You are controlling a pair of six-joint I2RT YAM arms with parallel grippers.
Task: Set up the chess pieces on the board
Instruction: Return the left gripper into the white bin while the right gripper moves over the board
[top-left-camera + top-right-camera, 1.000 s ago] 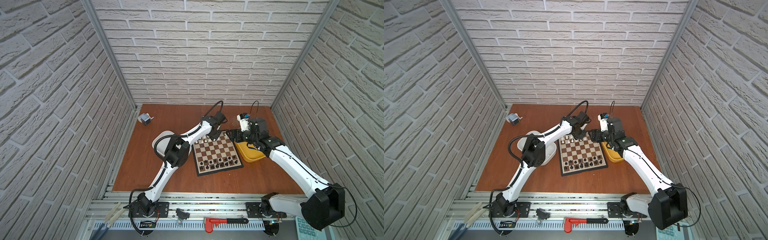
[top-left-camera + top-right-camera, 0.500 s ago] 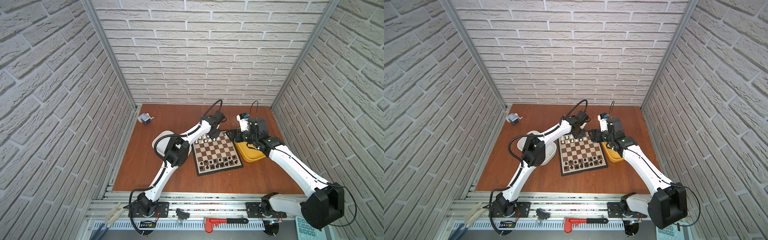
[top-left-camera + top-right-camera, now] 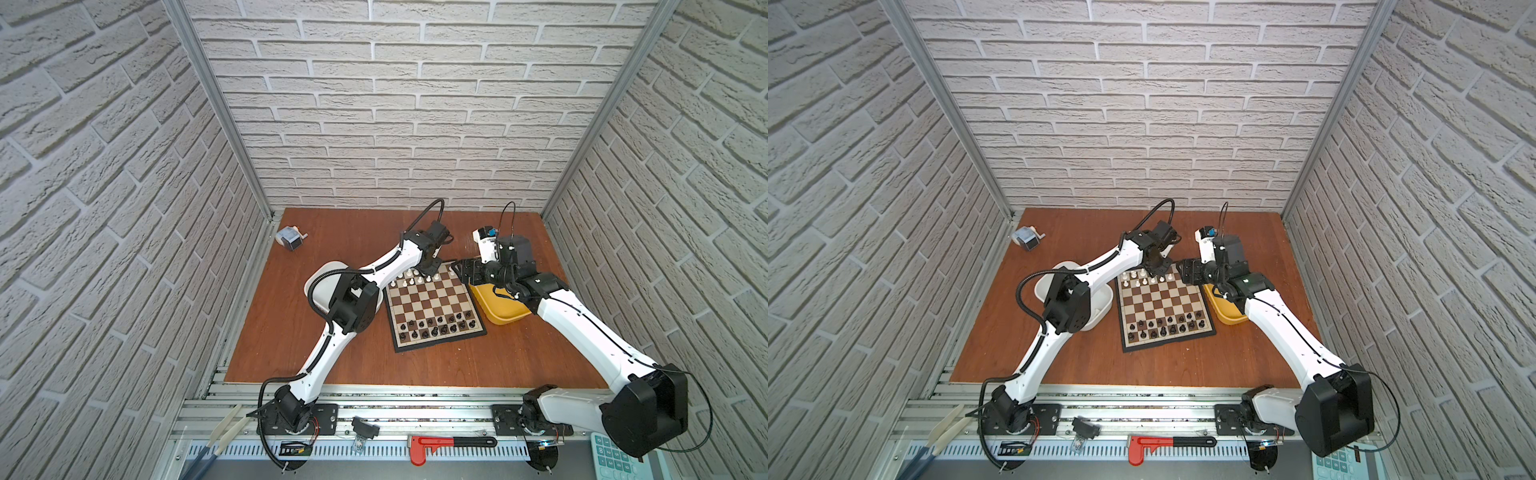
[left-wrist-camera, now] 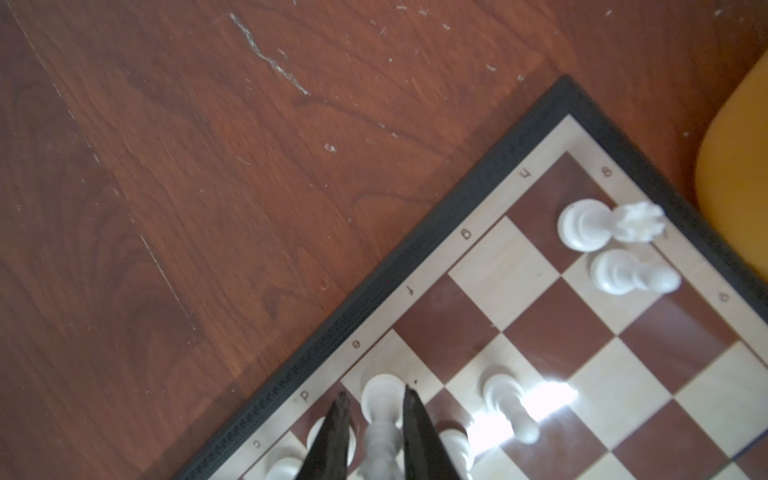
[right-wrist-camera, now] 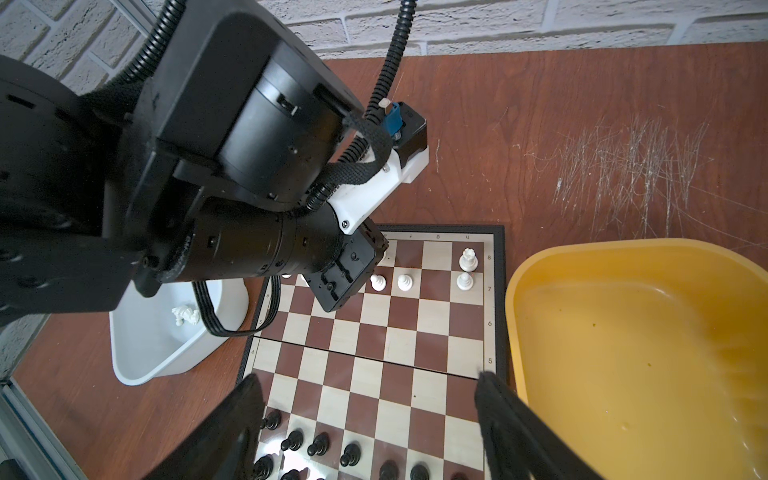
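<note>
Left gripper (image 4: 374, 397) astride a tall white piece (image 4: 380, 399) on the far row of the board (image 3: 432, 299).
The piece stands upright on a cream square; the fingers (image 4: 415, 432) flank its stem narrowly apart, and whether they press it I cannot tell. To finish the placement well, part them only enough to clear the stem, then rise straight up, because a white pawn (image 4: 505, 395) stands just beside. The right gripper (image 5: 370, 415), fingers spread wide and empty, hovers near the board's far right corner by the yellow tub (image 5: 623, 353). A white knight (image 5: 185, 316) lies in the white tub (image 5: 166, 353), left.

Board (image 3: 432, 299) btwn left tub (image 3: 322, 276) & right tub (image 3: 505, 309).
</note>
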